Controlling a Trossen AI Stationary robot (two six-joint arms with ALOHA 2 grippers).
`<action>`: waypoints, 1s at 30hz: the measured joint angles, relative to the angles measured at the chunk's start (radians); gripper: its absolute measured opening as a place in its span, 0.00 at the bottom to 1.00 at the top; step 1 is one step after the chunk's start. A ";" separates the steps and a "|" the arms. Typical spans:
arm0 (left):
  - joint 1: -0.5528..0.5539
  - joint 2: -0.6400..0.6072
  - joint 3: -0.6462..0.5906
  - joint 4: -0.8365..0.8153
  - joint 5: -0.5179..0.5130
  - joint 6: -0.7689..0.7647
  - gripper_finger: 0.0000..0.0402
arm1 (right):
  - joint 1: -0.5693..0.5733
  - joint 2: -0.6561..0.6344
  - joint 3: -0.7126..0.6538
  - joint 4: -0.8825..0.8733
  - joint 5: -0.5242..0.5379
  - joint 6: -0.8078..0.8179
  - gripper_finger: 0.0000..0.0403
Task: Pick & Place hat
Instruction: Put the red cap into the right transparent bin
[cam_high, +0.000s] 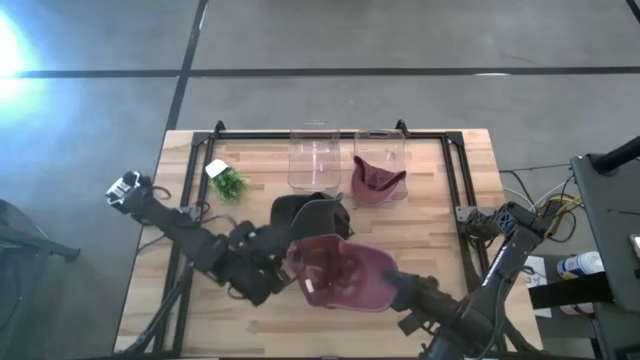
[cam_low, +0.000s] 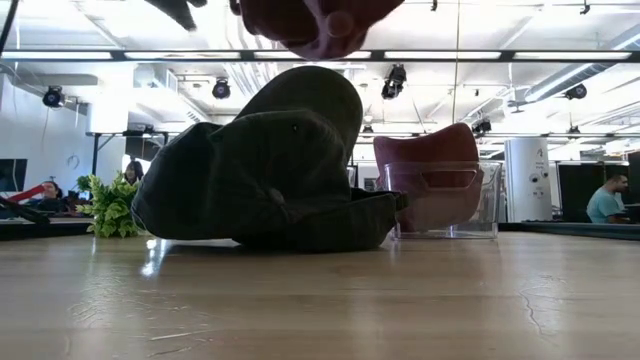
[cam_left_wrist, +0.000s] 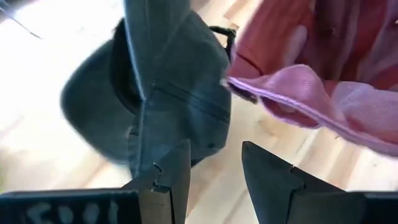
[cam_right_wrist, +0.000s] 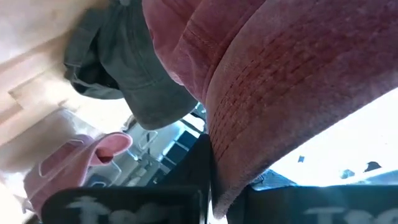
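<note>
A maroon cap (cam_high: 340, 272) hung crown-down, raised above the near-middle tabletop, its brim pinched in my right gripper (cam_high: 398, 290). A dark cap (cam_high: 312, 215) lay mid-table; a third, maroon cap (cam_high: 376, 182) sat in a clear bin at the far edge.

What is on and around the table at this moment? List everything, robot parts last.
Dark cap: one, dark grey-green, resting mid-table.
Maroon cap: one, lifted above the table's front, held at its edge.
Pink cap: one, inside the right clear bin.
Clear bins: two, side by side at the far edge; the left one looks empty.
Green plant sprig: one, far left, with a white tag.
People: at least two, seated in the room behind.
Left gripper: jaws open, beside the maroon cap.
Right gripper: shut on the maroon cap.
</note>
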 joint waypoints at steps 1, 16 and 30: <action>0.013 -0.009 -0.029 0.055 0.024 0.019 0.34 | -0.001 0.000 0.000 0.000 0.004 0.003 0.03; 0.132 -0.018 -0.217 0.880 0.223 0.497 0.34 | -0.040 -0.002 -0.041 0.063 -0.045 -0.001 0.03; 0.130 0.128 -0.149 0.983 0.356 0.584 0.34 | -0.142 -0.002 -0.123 0.396 0.001 -0.157 0.03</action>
